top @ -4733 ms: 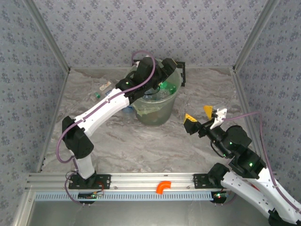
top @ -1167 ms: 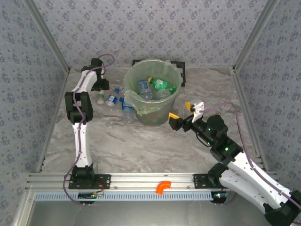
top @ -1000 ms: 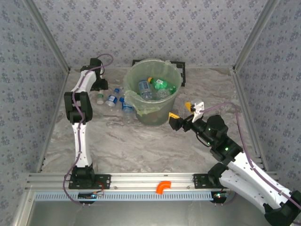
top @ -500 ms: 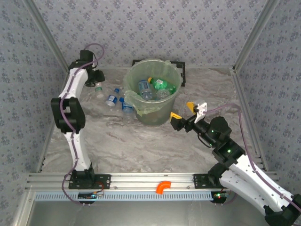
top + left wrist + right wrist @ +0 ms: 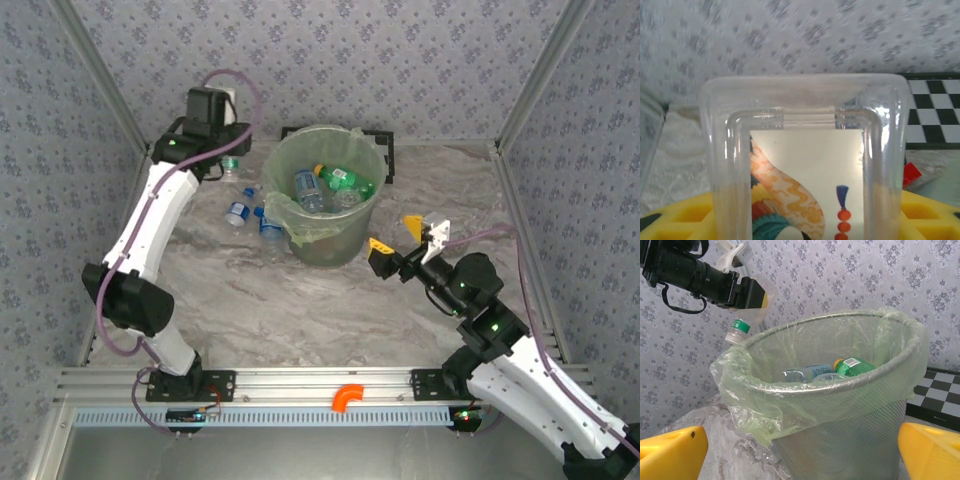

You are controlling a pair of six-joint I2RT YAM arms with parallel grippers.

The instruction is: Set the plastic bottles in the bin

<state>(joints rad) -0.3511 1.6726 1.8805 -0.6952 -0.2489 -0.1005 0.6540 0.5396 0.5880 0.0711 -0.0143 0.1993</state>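
Observation:
My left gripper (image 5: pixel 222 155) hangs in the air left of the bin (image 5: pixel 325 240), shut on a clear plastic bottle (image 5: pixel 805 165) with a white patterned label. From the right wrist view that bottle (image 5: pixel 742 326) points its green cap down beside the bin's rim (image 5: pixel 840 385). The bin is a mesh basket with a pale green bag liner and holds several bottles, among them a clear one (image 5: pixel 308 188) and a green one (image 5: pixel 345 180). Two more bottles (image 5: pixel 237 212) (image 5: pixel 270 226) lie on the table left of the bin. My right gripper (image 5: pixel 398 236) is open, right of the bin and facing it.
A black-and-white checkerboard (image 5: pixel 386 152) stands behind the bin against the back wall. Patterned walls close in the marbled table (image 5: pixel 300 310) on three sides. The right gripper's yellow fingertips (image 5: pixel 670 450) frame the bin's lower half.
The left arm has lifted a bottle off the far left of the table and swung it up and right, toward the bin. The right gripper has shifted slightly right, still open.

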